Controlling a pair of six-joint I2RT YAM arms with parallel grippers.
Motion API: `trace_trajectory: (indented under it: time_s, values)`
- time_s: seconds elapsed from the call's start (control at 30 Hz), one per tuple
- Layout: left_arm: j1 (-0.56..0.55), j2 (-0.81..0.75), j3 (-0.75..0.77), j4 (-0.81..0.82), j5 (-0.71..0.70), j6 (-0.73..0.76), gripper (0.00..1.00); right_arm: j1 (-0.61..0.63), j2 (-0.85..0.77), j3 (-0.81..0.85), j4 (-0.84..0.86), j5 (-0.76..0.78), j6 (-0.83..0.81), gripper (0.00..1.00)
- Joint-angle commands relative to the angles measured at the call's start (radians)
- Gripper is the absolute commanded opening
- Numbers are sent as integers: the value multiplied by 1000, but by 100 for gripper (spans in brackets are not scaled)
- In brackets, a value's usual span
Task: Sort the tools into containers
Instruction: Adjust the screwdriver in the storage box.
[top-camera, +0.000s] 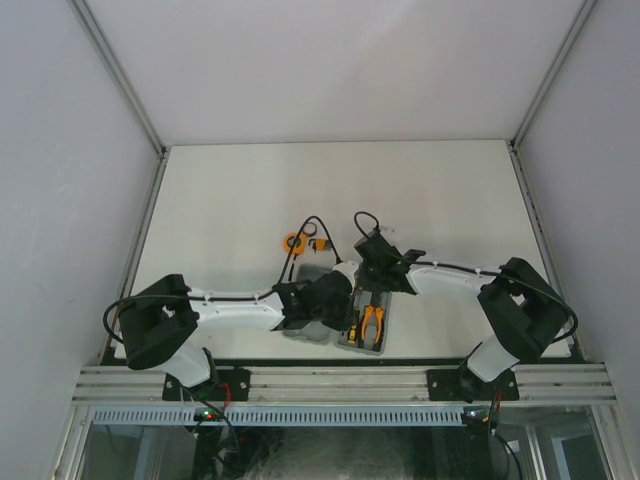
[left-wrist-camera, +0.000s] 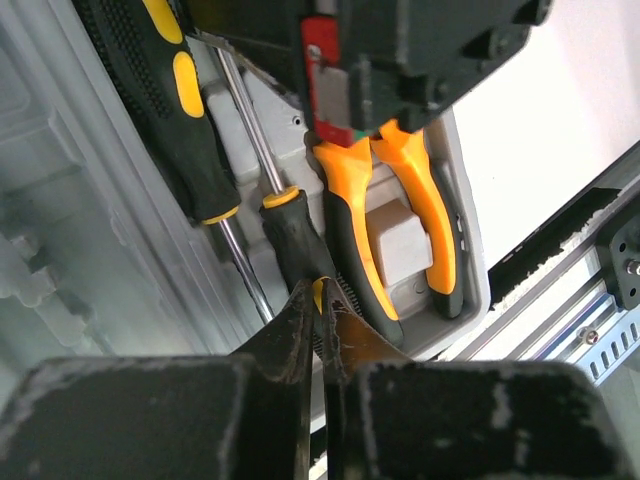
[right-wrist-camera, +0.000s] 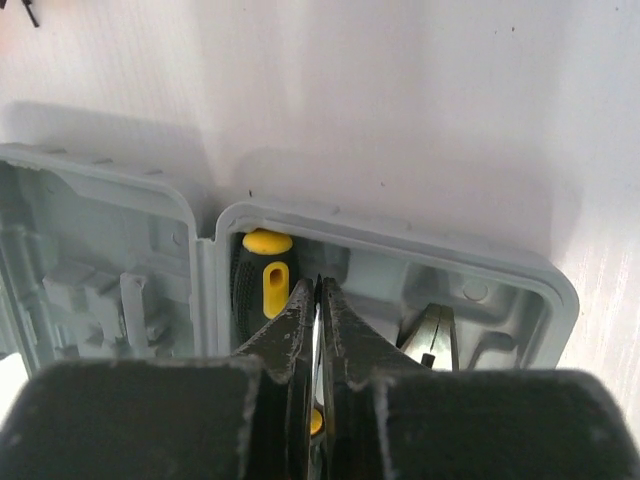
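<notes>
Here the left end effector (left-wrist-camera: 318, 296) is pinched narrow, its tips at the butt of a black-and-yellow screwdriver (left-wrist-camera: 295, 235); whether it grips that handle cannot be told. Just left of it a second screwdriver (left-wrist-camera: 190, 130) lies alongside, just right the orange-handled pliers (left-wrist-camera: 425, 210), all three in recesses of the grey case (left-wrist-camera: 472, 250). The right end effector (right-wrist-camera: 316, 286) is closed tight, fingers together, above that same half; the other half (right-wrist-camera: 90, 290) lies open to its left. Well beyond both, the tape measure (top-camera: 296, 242) sits on the worktop (top-camera: 250, 190), outside the case.
</notes>
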Motion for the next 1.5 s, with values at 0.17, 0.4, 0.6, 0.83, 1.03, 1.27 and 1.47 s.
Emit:
trace_trajectory:
  time_s: [0.17, 0.4, 0.6, 0.83, 1.03, 1.27, 1.47]
  values:
    - [-18, 63, 3, -112, 46, -10, 0, 10, 138, -18, -113, 27, 18, 0]
    - [-22, 71, 8, -133, 53, -7, 0, 28, 191, -20, -129, 48, 43, 0]
    - [-27, 86, 15, -154, 60, -5, 0, 37, 211, -51, -135, 59, 71, 0]
    - [-31, 106, 27, -188, 54, 1, 0, 32, 234, -116, -112, 66, 103, 0]
    - [-32, 102, 22, -211, 48, 0, 0, 43, 287, -155, -80, 64, 134, 0]
    - [-31, 96, 9, -223, 35, -4, 0, 52, 302, -206, -56, 63, 163, 0]
    - [-9, 66, -18, -237, 16, 1, 0, 57, 167, -266, -77, 80, 192, 0]
